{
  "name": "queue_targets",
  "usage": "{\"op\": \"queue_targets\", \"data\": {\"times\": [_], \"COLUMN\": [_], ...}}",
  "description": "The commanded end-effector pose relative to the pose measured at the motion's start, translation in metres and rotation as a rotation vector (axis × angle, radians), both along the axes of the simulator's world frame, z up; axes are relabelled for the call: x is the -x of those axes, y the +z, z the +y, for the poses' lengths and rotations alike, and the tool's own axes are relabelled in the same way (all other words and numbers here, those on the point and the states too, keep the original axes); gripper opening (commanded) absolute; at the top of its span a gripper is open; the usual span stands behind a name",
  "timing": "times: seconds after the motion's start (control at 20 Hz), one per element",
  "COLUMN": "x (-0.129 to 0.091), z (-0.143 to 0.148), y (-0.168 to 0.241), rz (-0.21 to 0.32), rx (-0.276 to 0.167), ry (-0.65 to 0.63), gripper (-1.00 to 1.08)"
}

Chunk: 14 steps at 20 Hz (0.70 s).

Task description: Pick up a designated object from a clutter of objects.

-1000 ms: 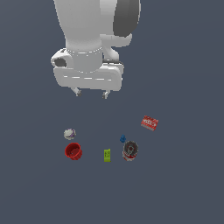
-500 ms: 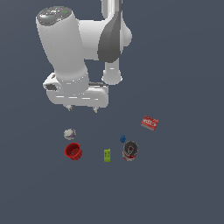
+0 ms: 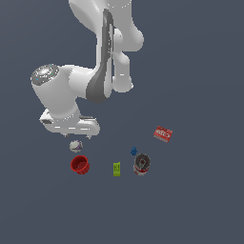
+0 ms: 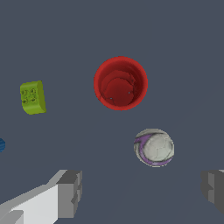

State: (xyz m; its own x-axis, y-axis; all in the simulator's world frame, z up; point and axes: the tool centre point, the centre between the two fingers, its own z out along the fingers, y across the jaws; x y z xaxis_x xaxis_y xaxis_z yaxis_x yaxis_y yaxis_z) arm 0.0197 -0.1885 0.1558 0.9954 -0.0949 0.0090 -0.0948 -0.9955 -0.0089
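Hovering over ball (image 4: 153, 147) | fingers (image 4: 70, 194) spread wide, empty | ball sits ahead of their gap, just beside red cup (image 4: 120, 82).

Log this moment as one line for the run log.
phase: approach | end effector: open, above ball, nothing held | target: off-white ball on surface, untouched | nearest neighbour: red cup, apart from ball

The ball (image 4: 154, 147) near the gripper (image 4: 142, 190) is off-white with purple seam marks; beyond it the cup (image 4: 120, 82) is red, the block (image 4: 33, 97) lime-green, and the gripper's fingers (image 4: 69, 193) are grey on a white body
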Motion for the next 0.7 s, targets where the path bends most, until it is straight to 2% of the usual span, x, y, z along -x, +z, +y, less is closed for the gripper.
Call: {"op": "queue_targets", "data": {"times": [0.0,0.35,0.65], "x": [0.004,0.014,0.017], "z": [-0.015,-0.042,-0.046], "y": [-0.022,-0.061,-0.068], "rz": [0.002,0.008,0.011], "rx": [0.002,0.007,0.007], "ry": [0.001,-0.001,-0.002], "gripper": [1.0,1.0,1.0]}}
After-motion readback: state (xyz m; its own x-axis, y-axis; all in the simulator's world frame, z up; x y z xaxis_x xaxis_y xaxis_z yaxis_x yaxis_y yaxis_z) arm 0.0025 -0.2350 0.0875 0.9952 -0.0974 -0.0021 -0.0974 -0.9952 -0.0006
